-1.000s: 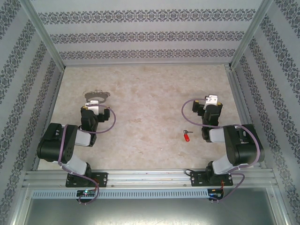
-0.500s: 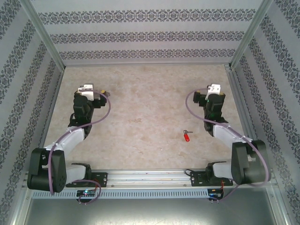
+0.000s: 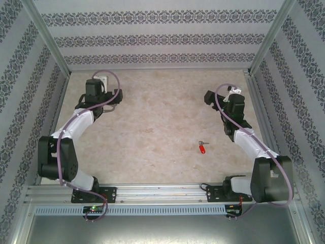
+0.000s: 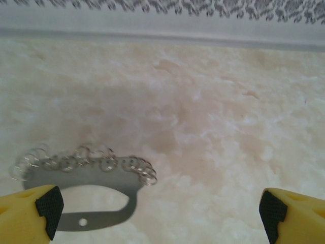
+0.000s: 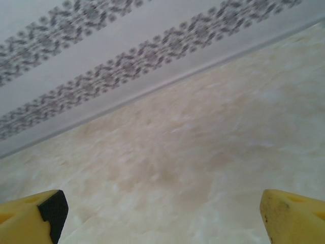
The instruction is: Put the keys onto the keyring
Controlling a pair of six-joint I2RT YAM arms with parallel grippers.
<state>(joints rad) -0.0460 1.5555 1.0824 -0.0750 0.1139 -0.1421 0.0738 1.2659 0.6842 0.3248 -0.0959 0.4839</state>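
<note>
Where it lies, the key (image 3: 202, 146) is red-headed — silver-bladed.

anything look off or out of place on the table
Nothing stands out. The key lies alone on the table; the keyring lies flat by the open left end effector, its small rings bunched along one edge.

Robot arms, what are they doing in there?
They are meant to put a little red key onto a metal keyring, but nothing is picked up yet. The left gripper is open at the far left of the table, with the keyring lying just by its left finger. The right gripper is open too, over bare table at the far right. The key lies alone, nearer the front.
</note>
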